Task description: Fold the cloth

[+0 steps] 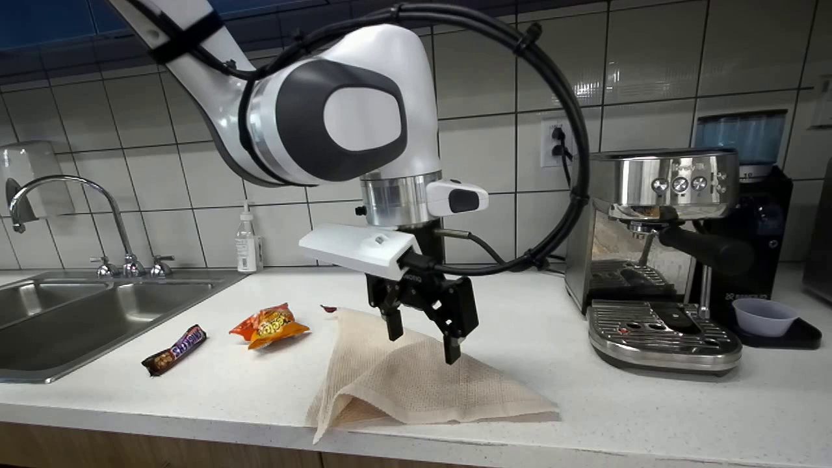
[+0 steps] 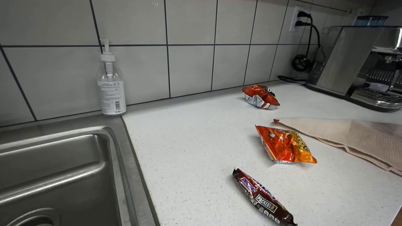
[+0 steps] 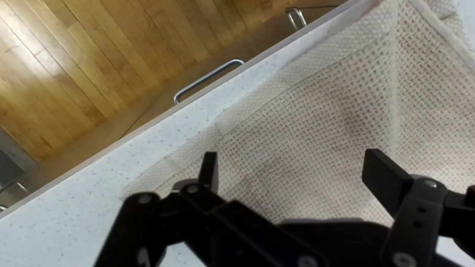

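The beige cloth (image 1: pixel 442 390) lies on the counter near its front edge. One layer lies over another, with a raised, open fold at its front left and a corner pointing at the counter's front edge. Its left part shows in an exterior view (image 2: pixel 367 138). In the wrist view the cloth (image 3: pixel 297 122) fills the space between and beyond the fingers. My gripper (image 1: pixel 424 348) points down over the middle of the cloth, fingers wide apart with nothing between them. It also shows open in the wrist view (image 3: pixel 291 155). The exact height above the cloth is hard to tell.
An orange snack packet (image 1: pixel 276 327) and a Snickers bar (image 1: pixel 174 351) lie left of the cloth. A red packet (image 2: pixel 261 96) lies behind it, mostly hidden in an exterior view. A sink (image 1: pixel 130 305) is at left, an espresso machine (image 1: pixel 663 325) at right.
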